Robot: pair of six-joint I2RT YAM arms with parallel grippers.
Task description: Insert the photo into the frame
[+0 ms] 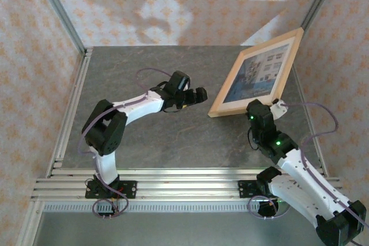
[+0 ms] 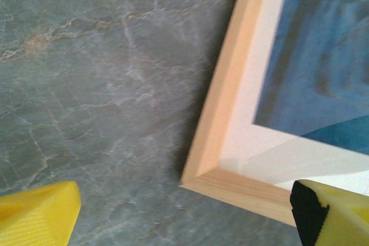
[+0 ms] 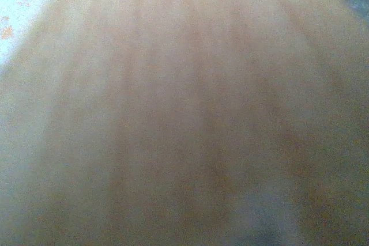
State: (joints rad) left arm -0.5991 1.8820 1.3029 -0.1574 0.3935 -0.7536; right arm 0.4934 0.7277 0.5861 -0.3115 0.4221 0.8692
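The frame (image 1: pixel 226 83) of light wood stands tilted up at the right of the table, its face toward the camera. Inside it sits the photo (image 1: pixel 259 73) of a white building and blue sky, bordered by a cream mat (image 2: pixel 271 142). My right gripper (image 1: pixel 275 106) is at the frame's lower right corner and holds it up; its fingers are hidden behind the wood. My left gripper (image 1: pixel 196 95) hovers open just left of the frame's lower left corner (image 2: pixel 199 180), with its yellow fingertips (image 2: pixel 34 214) either side and nothing between them. The blue photo (image 2: pixel 323 73) appears blurred.
A blurred brown surface (image 3: pixel 173 113) lies right against the right wrist camera. The grey stone tabletop (image 1: pixel 144 73) spreads out to the left of the frame. Aluminium rails (image 1: pixel 173 185) edge the near side, and patterned walls (image 1: pixel 173 4) enclose the cell.
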